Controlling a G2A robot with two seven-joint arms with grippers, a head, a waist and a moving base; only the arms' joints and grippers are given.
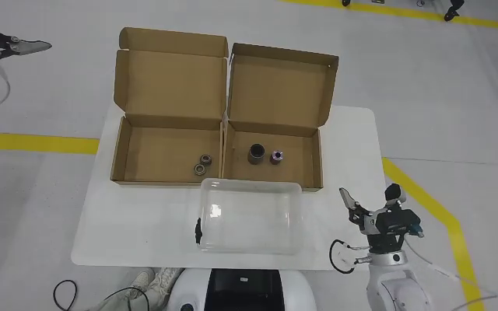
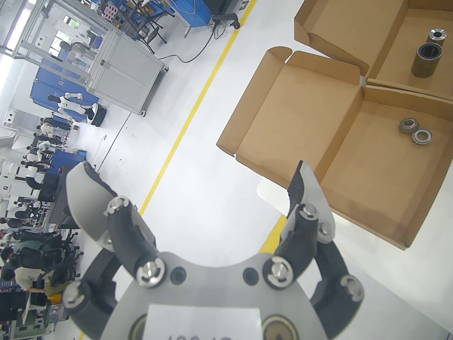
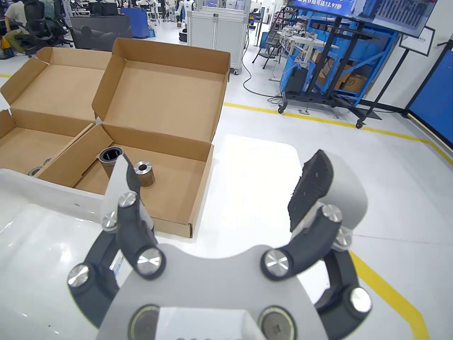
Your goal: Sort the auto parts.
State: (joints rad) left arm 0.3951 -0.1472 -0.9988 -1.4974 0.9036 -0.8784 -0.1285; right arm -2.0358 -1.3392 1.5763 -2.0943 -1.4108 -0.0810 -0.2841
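Cardboard: two open boxes side by side on the white table (image 1: pixel 342 140), lids folded back.

Left box (image 1: pixel 156 148): two ring bearings (image 1: pixel 203 162) lie on its floor, touching as far as I can tell, near the wall next to the right box (image 1: pixel 299 167).

Right box: dark sleeve (image 1: pixel 256 152) stands upright. Silvery bushing (image 1: pixel 276 156) stands just beside it, not touching.

Clear tray (image 1: pixel 208 225) sits just in front of both boxes.

Right gripper (image 1: pixel 369 196): fingers spread wide, nothing between them, at the table's front right corner. All parts lie beyond its fingertips, well apart from them. Sleeve and bushing are nearer to those fingertips than the bearings are. In the right wrist view one fingertip partly covers the sleeve.

Left gripper (image 2: pixel 193 175): fingers also spread wide, holding nothing, off the table with floor behind them. Both boxes lie beyond its fingertips, lids nearest. Bearings are well apart from the fingertips; sleeve and bushing are farther still.
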